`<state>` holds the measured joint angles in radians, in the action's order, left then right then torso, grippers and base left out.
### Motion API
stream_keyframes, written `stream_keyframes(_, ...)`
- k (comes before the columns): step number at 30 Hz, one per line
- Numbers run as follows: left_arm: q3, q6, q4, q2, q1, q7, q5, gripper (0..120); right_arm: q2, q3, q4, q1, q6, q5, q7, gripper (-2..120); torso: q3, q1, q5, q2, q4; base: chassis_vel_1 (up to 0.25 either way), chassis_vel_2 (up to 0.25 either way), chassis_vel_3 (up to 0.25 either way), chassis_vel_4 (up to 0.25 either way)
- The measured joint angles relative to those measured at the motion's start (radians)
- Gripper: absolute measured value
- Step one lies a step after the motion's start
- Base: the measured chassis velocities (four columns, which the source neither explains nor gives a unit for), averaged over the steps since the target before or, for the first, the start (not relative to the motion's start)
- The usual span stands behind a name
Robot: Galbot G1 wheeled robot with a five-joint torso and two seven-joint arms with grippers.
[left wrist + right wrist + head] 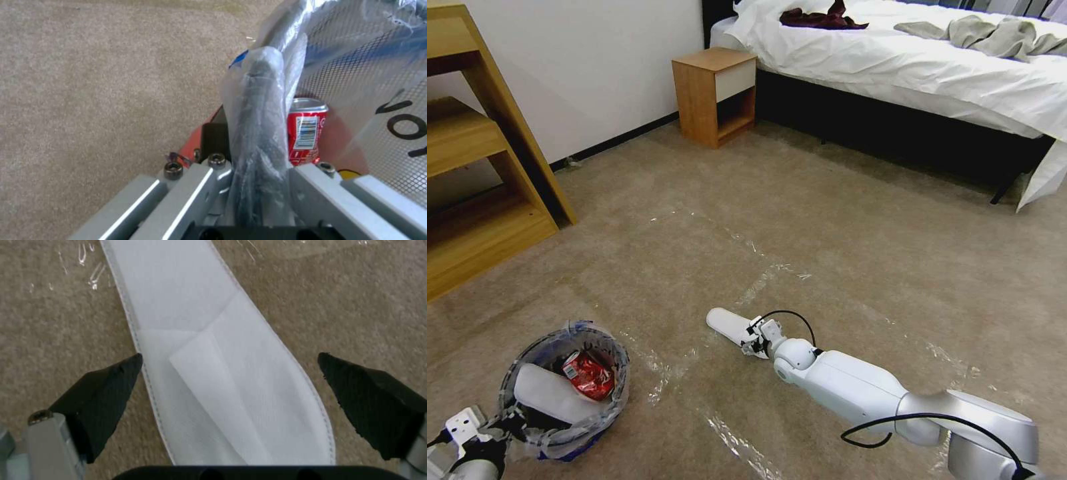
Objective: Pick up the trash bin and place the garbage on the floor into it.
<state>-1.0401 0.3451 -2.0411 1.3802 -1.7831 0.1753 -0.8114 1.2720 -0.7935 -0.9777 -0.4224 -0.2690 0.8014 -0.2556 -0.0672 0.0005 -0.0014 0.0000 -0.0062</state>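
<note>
The trash bin (607, 413), lined with a crinkled clear bag, is at my lower left. My left gripper (490, 427) is shut on its rim (260, 100). Inside lie a white insole (554, 393) and a crushed red soda can (306, 131). On the floor (827, 220) ahead lies another piece of garbage, a flat white insole (727, 325). My right gripper (231, 363) hovers low over its near end, open, with one black fingertip (106, 386) on each side of the insole (213, 340) and neither touching it.
A wooden nightstand (715, 93) stands by the wall at the back, beside a bed (927, 67) with white sheets. A wooden shelf unit (474, 167) stands at the left. Shiny tape lines (760, 283) cross the carpet.
</note>
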Motion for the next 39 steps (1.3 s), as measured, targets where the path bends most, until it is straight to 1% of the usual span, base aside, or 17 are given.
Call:
stream_keyframes(10,-0.006,-0.002,-0.004,-0.002,-0.004,-0.001,-0.005,1,0.037,0.0,0.06,0.0,0.004,-0.019,0.009,100,0.0,0.0,0.0,0.0,0.0001,0.0,0.0,0.0,0.0)
stream_keyframes(27,-0.008,-0.003,-0.01,-0.003,-0.007,-0.001,-0.006,1,0.03,0.016,0.069,-0.024,-0.015,-0.026,0.001,100,0.0,0.0,0.0,0.0,0.0,0.0,0.0,0.0,0.0)
stream_keyframes(34,-0.007,-0.008,-0.013,0.004,-0.019,-0.002,-0.004,1,0.038,0.029,0.094,-0.027,-0.011,-0.035,0.007,95,0.0,0.0,0.0001,0.0,0.0001,0.0,0.0,0.0,0.0)
stream_keyframes(39,-0.009,-0.008,-0.014,0.004,-0.021,-0.002,-0.003,1,0.04,0.035,0.099,-0.03,-0.009,-0.04,0.008,95,0.0,0.0,0.0001,0.0,0.0001,0.0,0.0,0.0,0.0)
